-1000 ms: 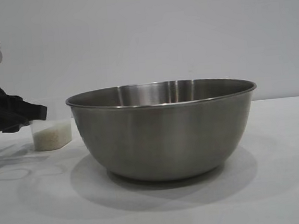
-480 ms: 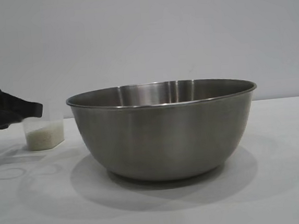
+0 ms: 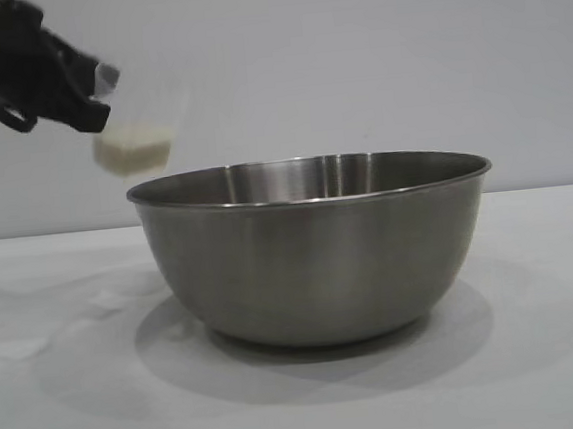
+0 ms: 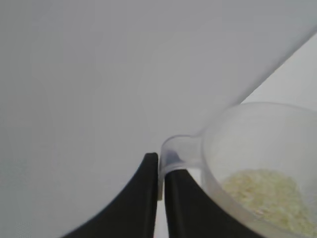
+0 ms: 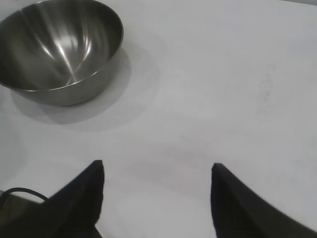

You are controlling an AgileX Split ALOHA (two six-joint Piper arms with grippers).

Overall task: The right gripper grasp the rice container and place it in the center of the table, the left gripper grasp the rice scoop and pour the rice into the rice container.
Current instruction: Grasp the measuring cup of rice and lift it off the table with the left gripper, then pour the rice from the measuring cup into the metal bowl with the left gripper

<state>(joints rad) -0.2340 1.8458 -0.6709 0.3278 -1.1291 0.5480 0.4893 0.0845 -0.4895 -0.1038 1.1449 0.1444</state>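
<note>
A white bench (image 3: 540,353) carries the rice container (image 3: 315,257), a wide steel bowl standing upright at centre, empty inside. Up beside its left rim, the left gripper (image 4: 159,171) is clamped on the loop handle of the rice scoop (image 3: 137,137), which hangs in the air, tilted toward the bowl, rice (image 4: 267,191) pooled in its bottom. The right gripper (image 5: 156,171) waits well apart, fingers spread, holding nothing.
</note>
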